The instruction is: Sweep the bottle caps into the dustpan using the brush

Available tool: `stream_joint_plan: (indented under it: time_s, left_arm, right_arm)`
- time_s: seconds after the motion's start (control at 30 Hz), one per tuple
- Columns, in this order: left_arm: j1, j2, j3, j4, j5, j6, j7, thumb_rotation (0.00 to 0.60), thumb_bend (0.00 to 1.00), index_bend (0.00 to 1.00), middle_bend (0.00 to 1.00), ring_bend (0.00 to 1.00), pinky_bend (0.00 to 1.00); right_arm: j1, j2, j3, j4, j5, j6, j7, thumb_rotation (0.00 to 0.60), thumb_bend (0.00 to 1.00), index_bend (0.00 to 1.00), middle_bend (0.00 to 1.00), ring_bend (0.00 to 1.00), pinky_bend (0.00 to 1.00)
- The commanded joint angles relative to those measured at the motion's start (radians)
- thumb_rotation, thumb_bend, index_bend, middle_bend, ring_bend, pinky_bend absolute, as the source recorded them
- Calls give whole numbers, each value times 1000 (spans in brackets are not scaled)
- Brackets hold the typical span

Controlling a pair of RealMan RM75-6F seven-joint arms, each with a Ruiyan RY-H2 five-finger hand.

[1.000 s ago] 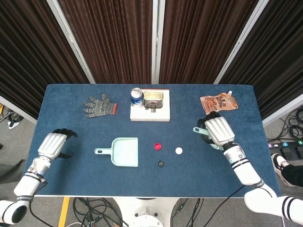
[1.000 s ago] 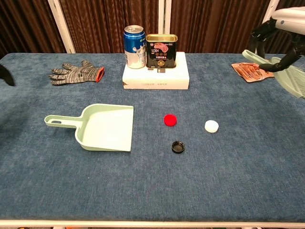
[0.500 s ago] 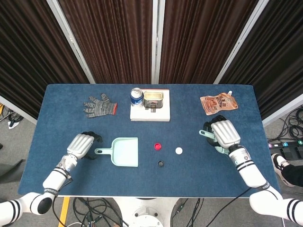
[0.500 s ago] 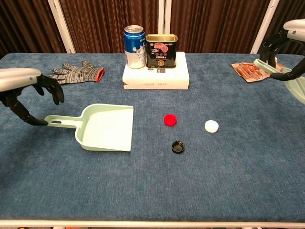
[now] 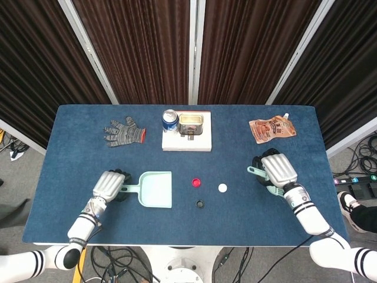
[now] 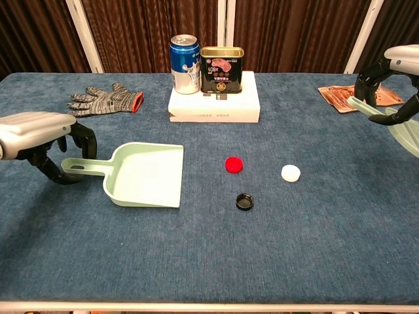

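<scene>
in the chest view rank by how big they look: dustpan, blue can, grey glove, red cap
1. dustpan, clearly largest.
2-3. grey glove and blue can look alike in size; both sit farther back, so no firm ranking.
4. red cap, clearly smallest.

Matt plastic dustpan; glossy metal can; knit cloth glove; fuzzy fabric table

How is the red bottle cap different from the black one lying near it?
The red cap is bright and looks solid on top; the black cap is dark and shows a hollow, ring-like middle. The red cap looks slightly wider than the black cap. The red cap lies farther from the robot, the black cap nearer the table's front edge. Both are round, lie flat on the blue table, right of the dustpan, untouched.
</scene>
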Motion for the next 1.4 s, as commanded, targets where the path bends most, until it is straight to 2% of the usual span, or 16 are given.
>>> stream_joint_plan:
  time_s: [0.03,0.47,0.67,0.93,1.4]
  left_arm:
    - [-5,-3,1,2,-7,-3,2,600,283,435,411,289,368]
    - [-18,-9,12,19,-2,-1,-16,600,319,495,487,347,401]
    - [-37,9,12,17,3,-19,-11,600,332,507,497,350,401]
    - [-72,29,-3,0,-24,-51,-3,600,335,518,509,362,401]
    - [-170,54,-17,-32,-161,-138,65,600,334,518,509,362,401]
  right_arm:
    - [0,-1,-1,2,1,0,2,600,435,615,620,282,197]
    - [5,-18,-15,15,-6,-17,11,600,435,615,620,282,196]
    - [30,-55,-22,51,-59,-52,62,600,453,614,620,285,195]
    - [86,-178,-20,150,-183,-61,165,600,493,625,621,289,193]
    - [169,-415,-33,376,-365,23,389,600,577,644,626,291,188]
